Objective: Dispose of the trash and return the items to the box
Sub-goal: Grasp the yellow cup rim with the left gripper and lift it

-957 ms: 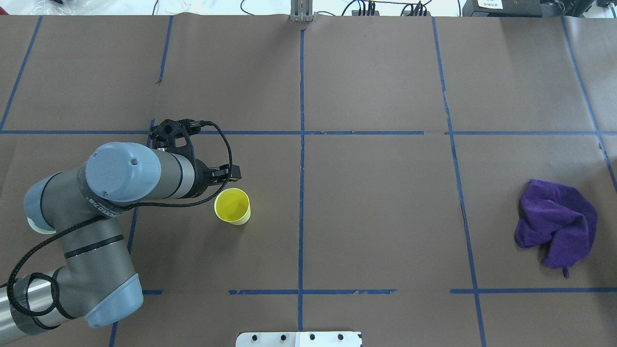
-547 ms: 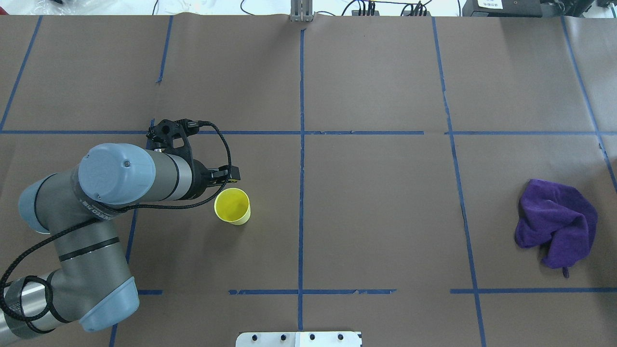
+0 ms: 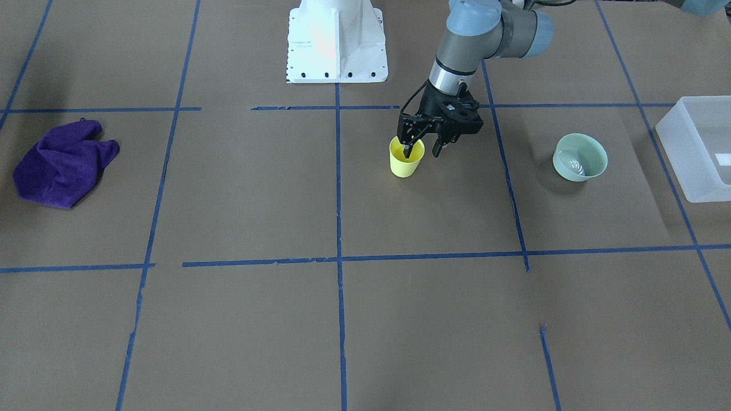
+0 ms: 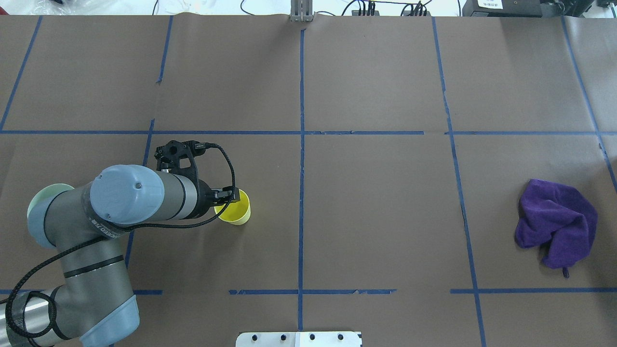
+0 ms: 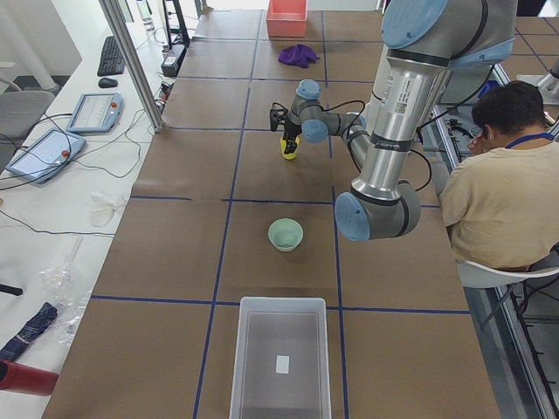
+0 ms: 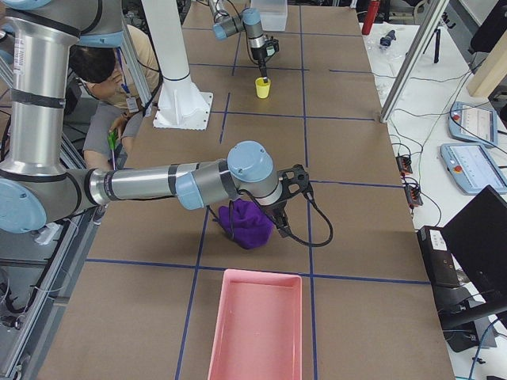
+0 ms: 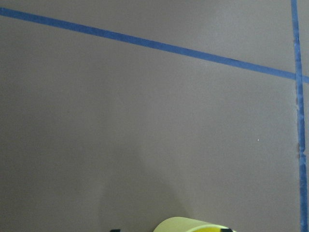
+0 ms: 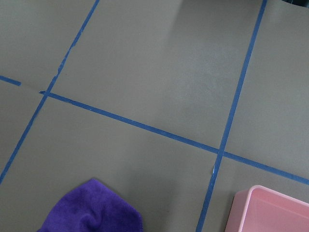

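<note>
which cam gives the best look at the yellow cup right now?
Exterior front-facing: the whole yellow cup is visible, with the left pincer straddling its wall, one finger inside. Overhead: the left arm covers part of it. Left wrist: rim sliver only. Side views: tiny. Right wrist: absent.

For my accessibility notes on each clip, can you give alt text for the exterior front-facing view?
The left gripper straddles the rim of an upright yellow cup, one finger inside and one outside. To the cup's right in this view stand a mint-green bowl and, at the edge, a frosted bin; a purple cloth lies far left.
</note>
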Controlling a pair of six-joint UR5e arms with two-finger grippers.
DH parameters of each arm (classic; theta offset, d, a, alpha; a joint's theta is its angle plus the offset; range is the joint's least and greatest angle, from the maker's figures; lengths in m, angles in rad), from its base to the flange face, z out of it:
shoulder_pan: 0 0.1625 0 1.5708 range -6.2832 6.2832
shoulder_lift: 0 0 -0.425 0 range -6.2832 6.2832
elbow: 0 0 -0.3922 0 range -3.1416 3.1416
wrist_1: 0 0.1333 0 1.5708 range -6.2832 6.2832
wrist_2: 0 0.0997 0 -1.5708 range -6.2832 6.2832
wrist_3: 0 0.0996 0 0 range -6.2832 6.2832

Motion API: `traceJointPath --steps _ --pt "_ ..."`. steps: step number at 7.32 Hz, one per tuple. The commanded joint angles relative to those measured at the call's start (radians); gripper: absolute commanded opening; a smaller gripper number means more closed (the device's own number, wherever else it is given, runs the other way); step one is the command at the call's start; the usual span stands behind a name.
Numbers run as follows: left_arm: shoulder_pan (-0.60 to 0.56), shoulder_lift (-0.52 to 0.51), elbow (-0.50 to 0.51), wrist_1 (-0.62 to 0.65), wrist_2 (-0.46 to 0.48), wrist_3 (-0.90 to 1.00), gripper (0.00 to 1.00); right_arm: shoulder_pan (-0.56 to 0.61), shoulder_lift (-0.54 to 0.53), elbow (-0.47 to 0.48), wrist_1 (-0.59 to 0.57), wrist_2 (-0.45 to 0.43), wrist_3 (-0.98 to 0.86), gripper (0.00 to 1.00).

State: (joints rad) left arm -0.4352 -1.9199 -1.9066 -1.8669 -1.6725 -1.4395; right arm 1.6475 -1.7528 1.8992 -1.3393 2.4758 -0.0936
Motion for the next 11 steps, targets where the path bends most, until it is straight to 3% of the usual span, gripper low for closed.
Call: traceJointPath --steps 1,2,4,6,7,9,11 --pt "0.03 0.001 0.001 0.0 0.005 -0.005 0.45 0.0 -0.001 0.0 -0.001 0.0 0.0 1.0" --pt "0.035 0.002 -0.002 0.0 0.005 -0.005 0.0 0.0 -0.001 0.0 0.0 0.0 0.0 1.0" --pt "-0.003 0.015 -0.028 0.023 -0.001 0.019 0.0 0.0 -0.001 0.0 0.0 0.0 0.0 1.0" --pt "-0.143 0.038 -0.205 0.246 -0.031 0.279 0.0 0.0 0.001 0.001 0.002 0.002 0.0 1.0" --pt "-0.269 0.045 -0.228 0.262 -0.109 0.416 0.0 -0.015 0.009 0.003 0.024 0.002 0.0 1.0" --pt "-0.536 0.166 -0.285 0.258 -0.289 0.767 0.0 -0.055 0.009 0.0 0.061 0.0 0.003 1.0" --pt "-0.815 0.333 -0.229 0.252 -0.448 1.317 0.0 -0.086 0.007 0.0 0.06 0.0 0.003 1.0"
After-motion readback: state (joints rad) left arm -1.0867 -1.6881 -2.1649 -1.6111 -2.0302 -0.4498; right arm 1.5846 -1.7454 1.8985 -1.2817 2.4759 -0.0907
